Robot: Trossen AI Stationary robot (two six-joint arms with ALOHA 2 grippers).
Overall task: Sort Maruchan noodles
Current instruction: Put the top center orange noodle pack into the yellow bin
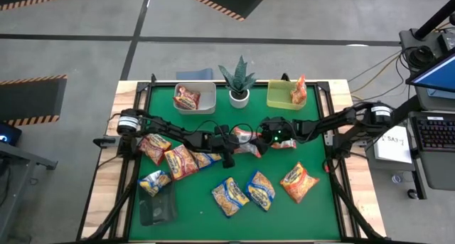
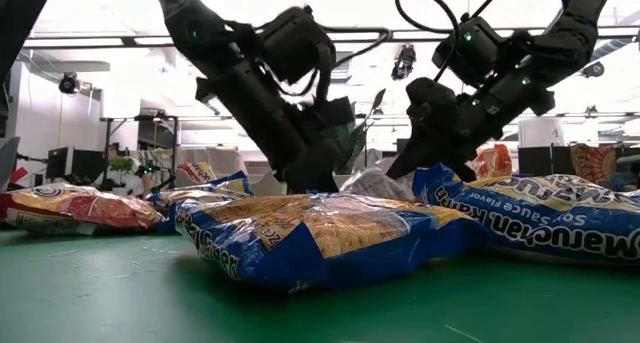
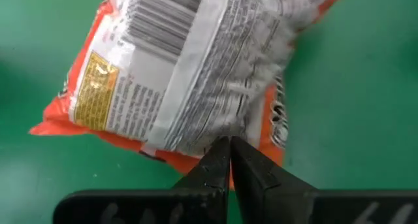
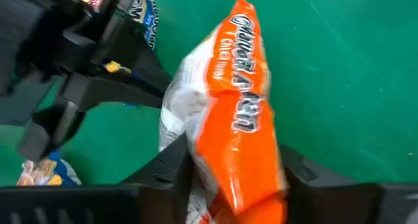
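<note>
Green felt covers the table (image 1: 313, 208), where packets (image 1: 259, 189) lie loose and two bins (image 1: 195, 100) at the back hold sorted ones. At its middle both arms meet over one orange packet (image 4: 245, 119): the right gripper (image 4: 235, 175) clamps its edge, seemingly to lift it, while the left gripper (image 3: 230, 160), fingers shut, presses beside it. Its back is white with a barcode.

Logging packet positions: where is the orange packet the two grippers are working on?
The orange packet lies mid-table in the high view, just in front of the potted plant, between the shut left gripper and the right gripper, whose fingers straddle it.
</note>
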